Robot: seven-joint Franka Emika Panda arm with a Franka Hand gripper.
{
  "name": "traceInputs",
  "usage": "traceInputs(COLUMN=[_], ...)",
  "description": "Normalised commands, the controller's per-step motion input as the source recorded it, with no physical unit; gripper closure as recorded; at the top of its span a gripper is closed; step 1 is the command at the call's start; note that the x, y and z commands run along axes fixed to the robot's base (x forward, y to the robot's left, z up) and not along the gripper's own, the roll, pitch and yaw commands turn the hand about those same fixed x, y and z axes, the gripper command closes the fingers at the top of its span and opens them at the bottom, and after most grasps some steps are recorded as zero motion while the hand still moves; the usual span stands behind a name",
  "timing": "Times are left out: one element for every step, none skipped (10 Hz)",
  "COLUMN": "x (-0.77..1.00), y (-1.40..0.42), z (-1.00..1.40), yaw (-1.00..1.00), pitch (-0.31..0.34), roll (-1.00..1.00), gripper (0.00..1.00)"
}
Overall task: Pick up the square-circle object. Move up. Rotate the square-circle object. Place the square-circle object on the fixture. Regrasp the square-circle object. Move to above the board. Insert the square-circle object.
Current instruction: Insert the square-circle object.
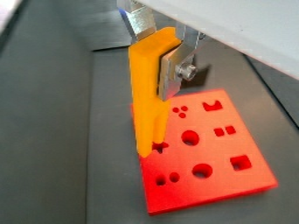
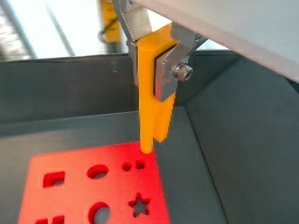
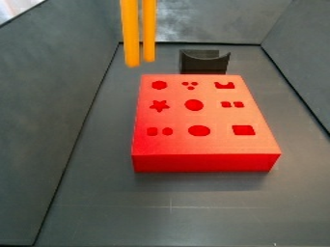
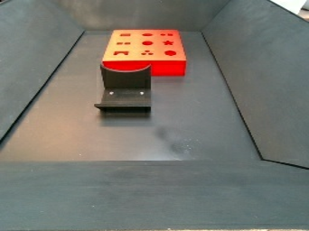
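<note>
Square-circle object (image 1: 152, 92), the one yellow-orange peg, is hanging upright above the single red board (image 3: 200, 121), whose far edge is lying beside one dark fixture (image 4: 125, 85), while the gripper (image 2: 162, 54) is clamping its upper end.

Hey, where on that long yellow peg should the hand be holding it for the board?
At its upper end, as now: the hand clamps the top of the square-circle object across its flat sides from above. The peg hangs upright, so its long lower part stays free to go down into a hole in the board. Its tip sits above the board.
</note>
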Motion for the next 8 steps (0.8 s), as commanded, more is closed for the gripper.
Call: traceInputs(x=[0.21, 0.27, 0.24, 0.2, 0.15, 0.11, 0.25, 0.26], y=[0.0, 0.0, 0.0, 0.0, 0.0, 0.0, -0.25, -0.23], z=[-0.32, -0.31, -0.37, -0.43, -0.43, -0.43, -0.48, -0.51], yaw=[-0.9, -0.85, -0.87, -0.89, -0.93, -0.94, -0.69, -0.32], pitch=[-0.087, -0.089, -0.071, -0.054, -0.051, -0.091, -0.077, -0.12], roll=[0.1, 0.11, 0.15, 0.16, 0.13, 0.08, 0.0, -0.01], gripper=[1.0, 1.0, 1.0, 1.0, 1.0, 1.0, 1.0, 1.0])
